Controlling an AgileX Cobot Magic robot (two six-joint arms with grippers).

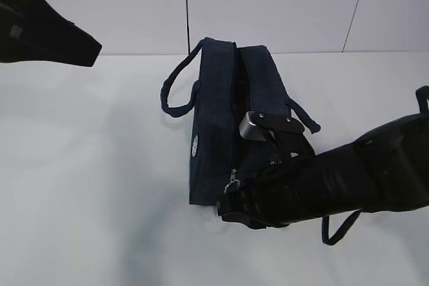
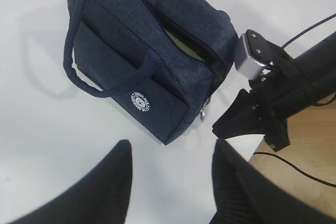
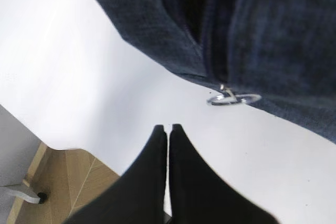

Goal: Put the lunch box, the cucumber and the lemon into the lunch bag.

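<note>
White surface [image 1: 80,185], pale wall behind. Left hand [image 2: 168,182]: parked far left, half-spread, empty. Centre: lunch bag [image 1: 214,132], mouth partly unzipped, pale-green item inside, probably lunch box [image 2: 181,43]. Right hand [image 3: 168,129]: clenched, empty, just short of ring pull [image 3: 231,98]. Step: zipping; next, pinching pull. Cucumber, lemon unseen.

Right gripper [image 3: 168,128] jaws together, left gripper [image 2: 170,153] jaws apart.

Dark navy lunch bag [image 2: 157,66] with a small white round logo [image 2: 140,101], silver ring pull [image 3: 231,98], on a white table [image 1: 94,185].
</note>
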